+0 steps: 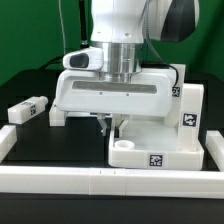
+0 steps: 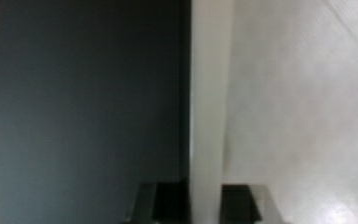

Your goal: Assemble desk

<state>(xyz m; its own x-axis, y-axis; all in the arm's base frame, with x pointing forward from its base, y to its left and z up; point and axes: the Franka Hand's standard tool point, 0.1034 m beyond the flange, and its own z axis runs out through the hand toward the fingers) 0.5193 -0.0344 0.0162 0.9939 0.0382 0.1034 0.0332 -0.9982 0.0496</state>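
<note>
The white tabletop [image 1: 160, 142] lies at the exterior view's right, with a tag on its front and a round corner socket [image 1: 124, 148] showing. My gripper [image 1: 107, 124] points down at the tabletop's left edge. In the wrist view the tabletop's white rim [image 2: 206, 100] runs between my two dark fingers [image 2: 163, 200], which press on it from both sides; my gripper [image 2: 204, 196] is shut on this rim. One white leg [image 1: 28, 108] with a tag lies apart at the far left. Another leg stands upright at the tabletop's right.
A long white border rail [image 1: 110, 181] runs along the front and another [image 1: 8, 138] stands at the left. A white piece [image 1: 57, 116] shows under the hand's left side. The black mat [image 1: 60, 148] lies between the leg and the tabletop.
</note>
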